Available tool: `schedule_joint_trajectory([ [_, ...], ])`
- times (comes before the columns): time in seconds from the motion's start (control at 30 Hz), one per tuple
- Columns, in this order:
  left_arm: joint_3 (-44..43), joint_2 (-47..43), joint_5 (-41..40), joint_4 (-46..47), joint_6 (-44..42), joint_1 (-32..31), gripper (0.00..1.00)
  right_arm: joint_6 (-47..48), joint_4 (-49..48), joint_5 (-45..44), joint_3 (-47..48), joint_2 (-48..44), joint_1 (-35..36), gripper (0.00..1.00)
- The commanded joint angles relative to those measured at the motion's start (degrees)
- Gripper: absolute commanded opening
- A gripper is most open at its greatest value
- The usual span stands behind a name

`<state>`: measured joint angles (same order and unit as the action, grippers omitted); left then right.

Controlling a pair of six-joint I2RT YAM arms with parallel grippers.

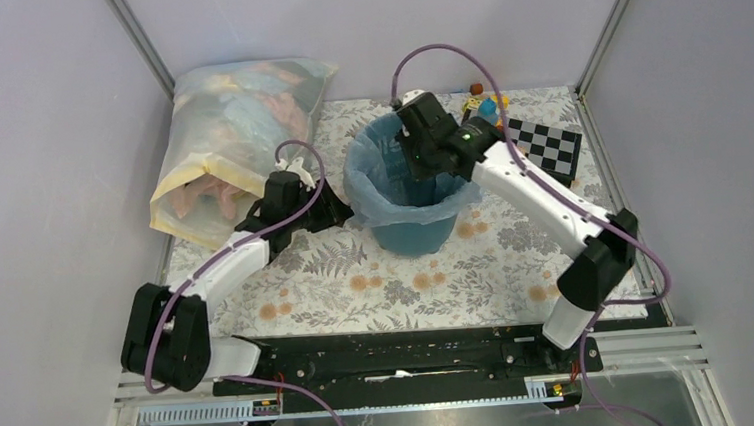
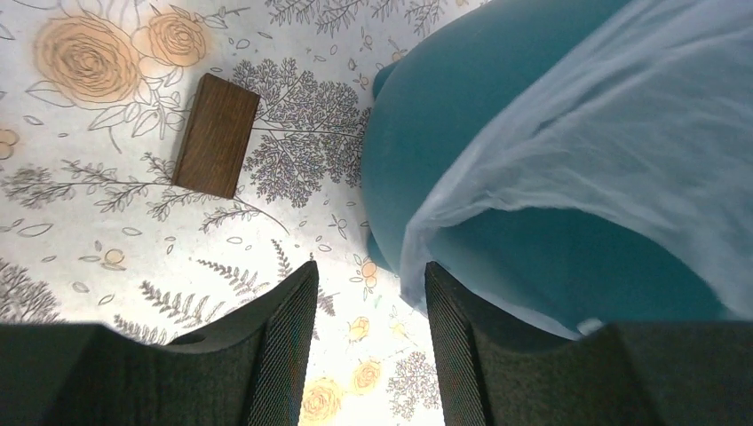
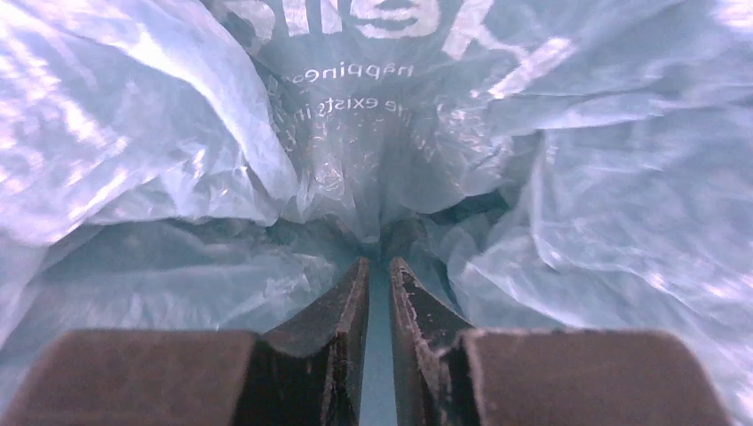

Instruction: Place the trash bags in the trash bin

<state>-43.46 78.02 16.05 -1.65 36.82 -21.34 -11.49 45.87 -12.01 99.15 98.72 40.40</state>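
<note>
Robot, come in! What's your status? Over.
Left claw open beside bin. Right claw barely open, inside bag. Bag lines bin, edge draped outside. Block lies apart.

The trash bag (image 3: 178,133) was thin, translucent pale-blue plastic, crinkled and glossy where the light caught it. The trash bin (image 2: 462,115) was smooth teal plastic with a dull sheen. A small block (image 2: 216,135) looked like dark, matt wood. The counter (image 2: 107,222) had a smooth, floral-printed covering.
</note>
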Motion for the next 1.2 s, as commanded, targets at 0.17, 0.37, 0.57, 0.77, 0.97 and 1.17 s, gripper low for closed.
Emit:
schedule_joint_trajectory([
  [0.17,-7.1,-15.1,-8.1,-10.7,-2.9,-0.1,0.53,3.2,-4.6,-2.3,-2.4,-16.5,0.3,0.54],
  [0.37,-7.2,-22.9,-11.3,-13.8,-3.9,-0.1,0.62,3.9,-15.4,-7.0,-15.0,-30.5,0.3,1.00],
  [0.57,-1.8,-30.5,-13.4,-11.5,-2.8,-0.1,0.99,0.7,-28.4,-17.8,-34.4,-43.0,0.3,1.00],
  [0.77,4.9,-36.0,-13.0,-8.6,-1.7,-0.1,0.99,-1.6,-40.1,-28.1,-53.1,-57.2,0.3,1.00],
  [0.97,11.8,-37.0,-13.7,-3.7,-1.5,-0.2,0.99,-2.6,-43.9,-36.2,-65.1,-68.7,0.3,1.00],
  [1.17,13.5,-35.2,-13.2,0.4,-1.1,-0.2,0.99,0.4,-49.3,-25.5,-65.2,-70.6,0.3,1.00],
])
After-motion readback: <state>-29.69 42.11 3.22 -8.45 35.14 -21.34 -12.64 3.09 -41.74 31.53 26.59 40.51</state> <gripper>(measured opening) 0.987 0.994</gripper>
